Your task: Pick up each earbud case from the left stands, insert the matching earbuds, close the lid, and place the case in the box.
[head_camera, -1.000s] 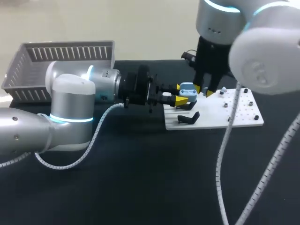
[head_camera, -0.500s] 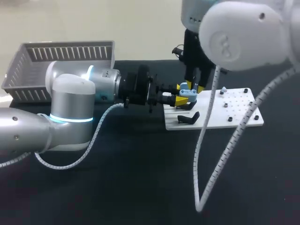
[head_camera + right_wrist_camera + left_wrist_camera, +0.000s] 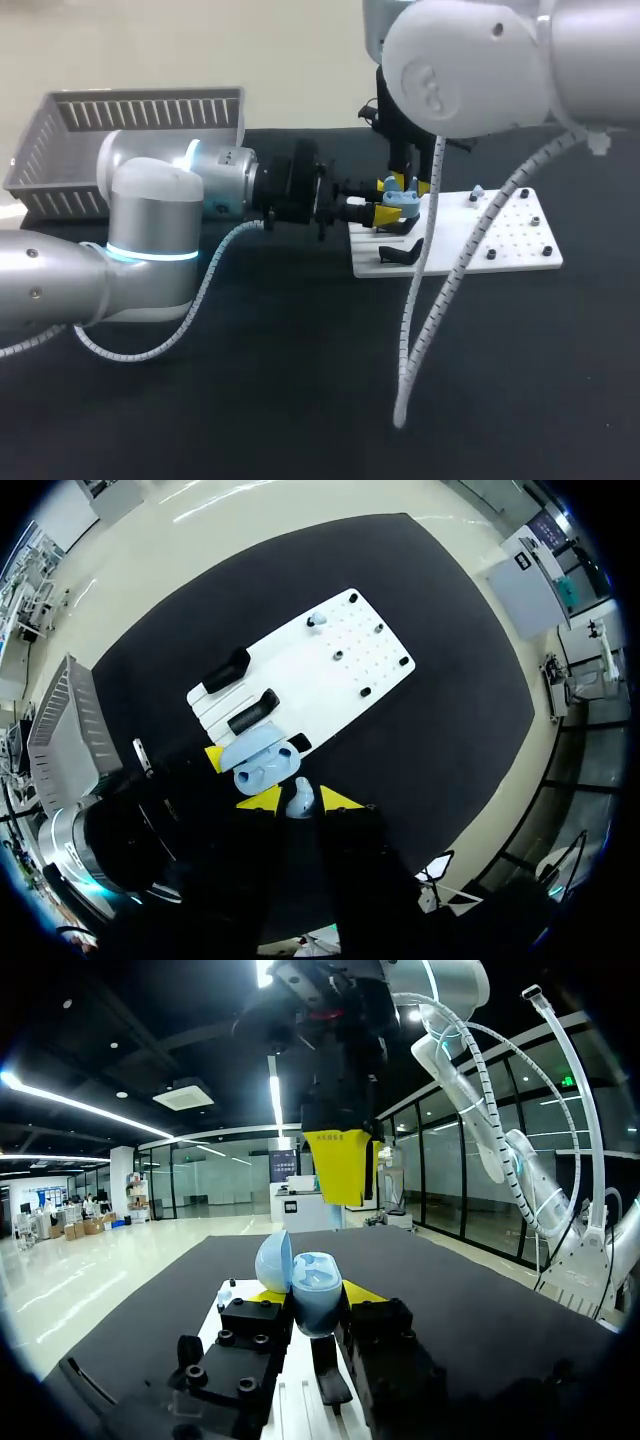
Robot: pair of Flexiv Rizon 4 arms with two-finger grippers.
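**A:** What's nearest?

**B:** The left arm [image 3: 150, 230], lying across the dark table from the left side. Its left gripper [image 3: 310, 1298] pinches the earbud case [image 3: 316, 1295], with a yellow-tipped finger against each flank.

**A:** How does the case sit?

**B:** Upright. From the left wrist it is taller than it is wide, so its long axis runs up and down. The open mouth points up, and the lid [image 3: 272, 1260] is swung out to one side, above one finger.

**A:** And where is it over the table?

**B:** It is held off the surface, over the left end of the white board [image 3: 510, 245] and close to the black stands [image 3: 401, 252].

**A:** What's past that?

**B:** The right gripper [image 3: 298, 800] hangs straight above the case's mouth, pointing down. Its yellow tips are pressed on a small pale earbud [image 3: 299, 804] between them. From the left wrist there is a clear gap between that gripper and the case.

**A:** Anything farther out?

**B:** A small pale-blue piece [image 3: 475, 192] stands on the far side of the board, well apart from the case. The slatted grey basket [image 3: 60, 150] sits at the far left corner of the table, behind the left arm.
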